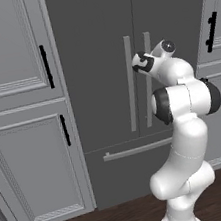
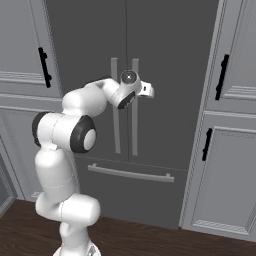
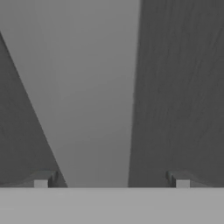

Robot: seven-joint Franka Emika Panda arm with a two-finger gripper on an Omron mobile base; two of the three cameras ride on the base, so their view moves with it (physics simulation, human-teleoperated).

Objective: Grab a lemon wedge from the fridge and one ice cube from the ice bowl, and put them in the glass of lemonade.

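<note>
The fridge (image 1: 99,58) (image 2: 170,75) stands straight ahead with both doors shut. My gripper (image 2: 149,90) (image 1: 147,58) is pressed up to the upper part of the right door's light grey bar handle (image 2: 135,125) (image 1: 155,105). Seen from the hand, that handle (image 3: 96,87) runs up between my two fingertips (image 3: 41,181), with dark door showing on both sides of it. The gripper (image 3: 111,181) is open, with its jaws wide and a gap on each side of the bar. The lemon wedge, the ice bowl and the glass of lemonade are out of view.
Pale panelled cabinets with black handles flank the fridge on the left (image 1: 19,96) and on the right (image 2: 235,125). The bottom drawer has a horizontal handle (image 1: 139,149). Dark wooden floor (image 2: 150,240) lies in front.
</note>
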